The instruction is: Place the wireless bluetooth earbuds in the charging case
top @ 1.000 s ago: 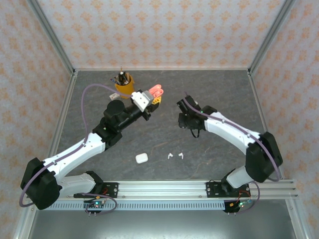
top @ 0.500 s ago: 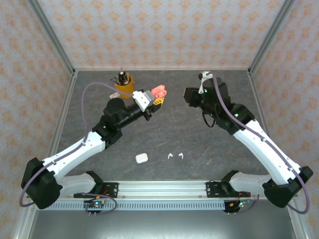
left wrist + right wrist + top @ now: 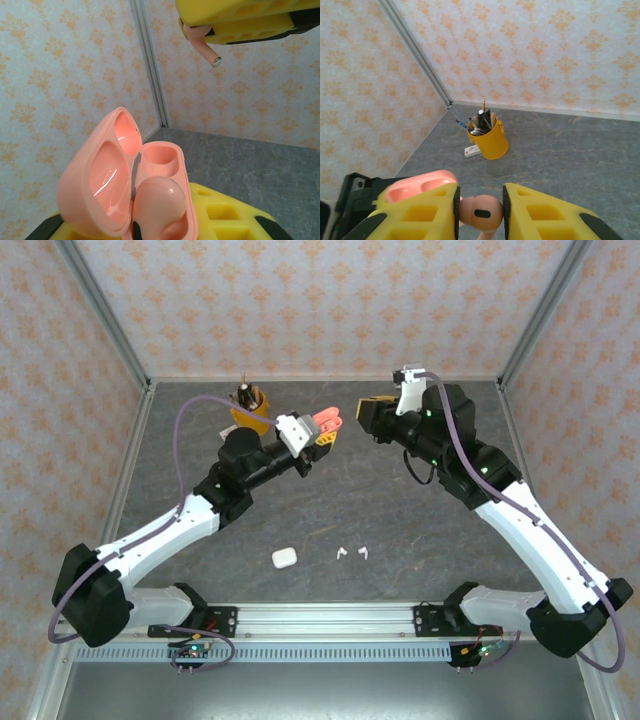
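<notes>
We are pinching the light, slippery earbud (image 3: 480,212) by its bulb in the right gripper (image 3: 371,419); at nine o'clock, the left gripper (image 3: 316,435) is clamping the open case (image 3: 125,195).

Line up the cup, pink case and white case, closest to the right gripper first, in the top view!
1. Pink case, held up just left of the right gripper.
2. Cup, farther left, at the back.
3. White case, far off at the front.
</notes>
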### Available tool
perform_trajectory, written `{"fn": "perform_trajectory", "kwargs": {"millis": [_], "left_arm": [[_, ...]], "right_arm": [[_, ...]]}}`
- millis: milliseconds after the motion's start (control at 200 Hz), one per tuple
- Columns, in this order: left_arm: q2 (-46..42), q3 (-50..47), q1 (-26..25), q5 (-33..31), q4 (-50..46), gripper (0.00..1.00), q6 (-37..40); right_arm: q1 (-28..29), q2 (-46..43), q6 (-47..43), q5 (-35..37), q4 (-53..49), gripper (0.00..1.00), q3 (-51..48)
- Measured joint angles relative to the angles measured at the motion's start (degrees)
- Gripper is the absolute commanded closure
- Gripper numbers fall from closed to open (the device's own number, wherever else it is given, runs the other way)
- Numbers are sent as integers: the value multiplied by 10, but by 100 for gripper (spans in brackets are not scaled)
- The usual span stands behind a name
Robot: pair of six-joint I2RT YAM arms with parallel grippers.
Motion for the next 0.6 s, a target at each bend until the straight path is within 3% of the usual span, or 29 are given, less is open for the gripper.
{"fn": "perform_trajectory", "kwargs": {"millis": [595], "left_arm": [[15,16,-6,2,-8,100,-10]], "right_arm": [[9,48,1,-42,29,72,1]]}}
